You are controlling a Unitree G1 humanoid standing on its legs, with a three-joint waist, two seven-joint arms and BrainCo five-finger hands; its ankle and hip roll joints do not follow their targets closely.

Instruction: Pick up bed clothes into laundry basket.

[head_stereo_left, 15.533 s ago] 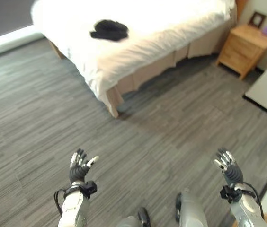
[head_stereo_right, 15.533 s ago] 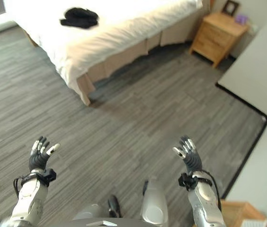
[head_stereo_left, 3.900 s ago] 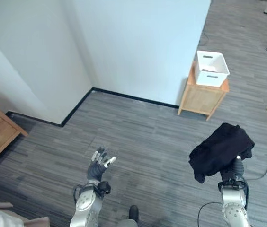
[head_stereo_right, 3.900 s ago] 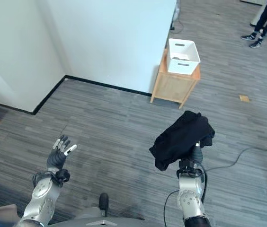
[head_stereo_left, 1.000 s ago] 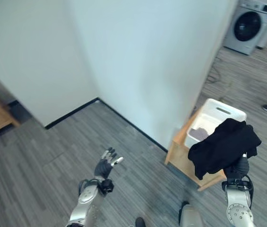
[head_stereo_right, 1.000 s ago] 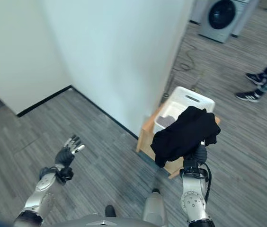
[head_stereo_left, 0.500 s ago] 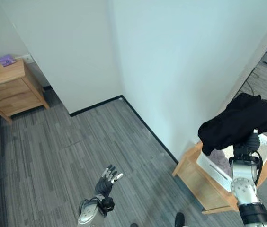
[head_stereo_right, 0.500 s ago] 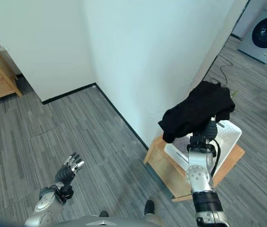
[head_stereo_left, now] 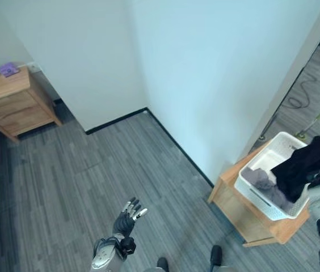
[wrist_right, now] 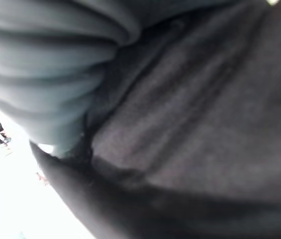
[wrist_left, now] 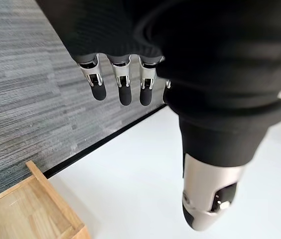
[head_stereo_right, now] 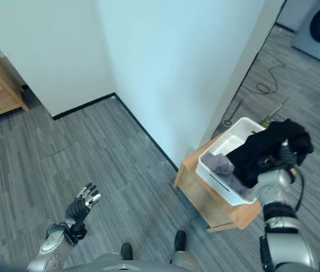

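Black garment (head_stereo_right: pixel 262 152) hangs bunched over the right hand (head_stereo_right: pixel 285 154), right above the far side of the white basket (head_stereo_right: pixel 223 144), draping down into its open top. The fingers are buried in the cloth, closed partway around it; the right wrist view gives dark fabric against the ribbed cover. The basket sits on a small wooden stand (head_stereo_right: pixel 202 201) at about 3 o'clock, and a grey garment (head_stereo_right: pixel 222 165) lies inside it. This looks like the drop-off step: my call is the next move needs the hand to release over the middle of the basket so the cloth falls inside the rim and does not slide off the far edge at 3 o'clock. The wall corner (head_stereo_right: pixel 245 62) stands close behind the basket at 12 o'clock, leaving little room there. Left hand (head_stereo_right: pixel 80 208) is down at 7 o'clock, fingers spread and holding nothing, over the grey floor (head_stereo_right: pixel 63 153). A nightstand (head_stereo_left: pixel 15 102) sits far off at 10 o'clock.
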